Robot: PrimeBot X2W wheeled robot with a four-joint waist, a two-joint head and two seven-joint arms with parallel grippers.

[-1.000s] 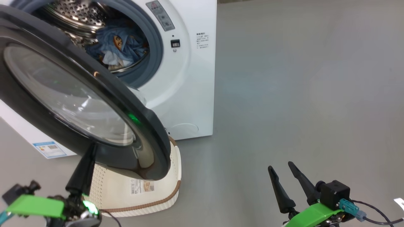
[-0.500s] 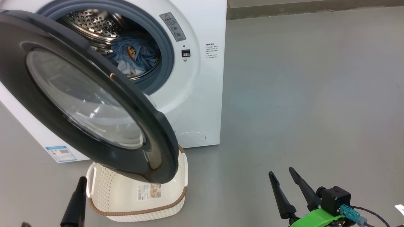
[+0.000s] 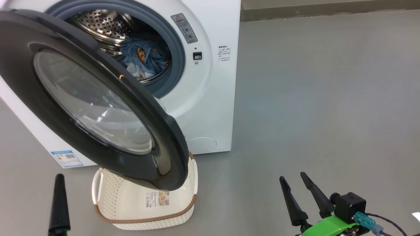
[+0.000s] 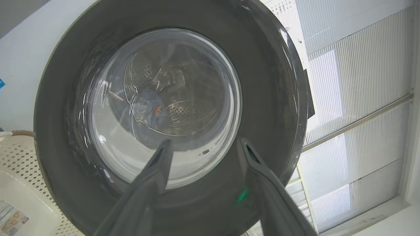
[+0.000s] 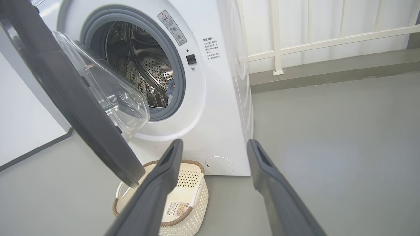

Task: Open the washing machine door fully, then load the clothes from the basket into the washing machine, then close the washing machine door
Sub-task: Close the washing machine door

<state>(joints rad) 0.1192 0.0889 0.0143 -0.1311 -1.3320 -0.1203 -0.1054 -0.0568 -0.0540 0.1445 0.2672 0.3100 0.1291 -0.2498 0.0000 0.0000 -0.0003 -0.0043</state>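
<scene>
Closing the washing machine door (image 3: 98, 108) looks like your step now, going by the layout. The clothes (image 3: 144, 55) (blue printed stuff plus a bit of cream cloth) lie inside the drum (image 3: 98, 23) of the washing machine (image 3: 210, 98), and the basket (image 3: 131, 203) shows just its label sticker inside.

The door stands swung out, partway open, hinged on the robot's left. The basket sits on the floor (image 3: 311, 98) close against the washer's front lower edge, right under the door's bottom rim. Whether it touches the rim, can't tell.

The left gripper (image 4: 205, 142) has its fingers spread wide with nothing between them. It points at the door's outer face, around the lower glass and black rim. The right gripper (image 3: 292, 177) is spread and empty too, held well above the floor, well right of the washer.

- **Where to push:** Use the left, on the black rim out toward the free edge, not on the glass bowl or near the hinge.
- **How to push:** Follow the door's arc rather than shoving straight, and keep pressing until the latch likely catches.
- **Check first:** Make sure no cloth hangs over the grey gasket (image 3: 178, 65); none seems to.
- **Risks:** The low rim could snag the basket. Keep the right arm out of the swing.
</scene>
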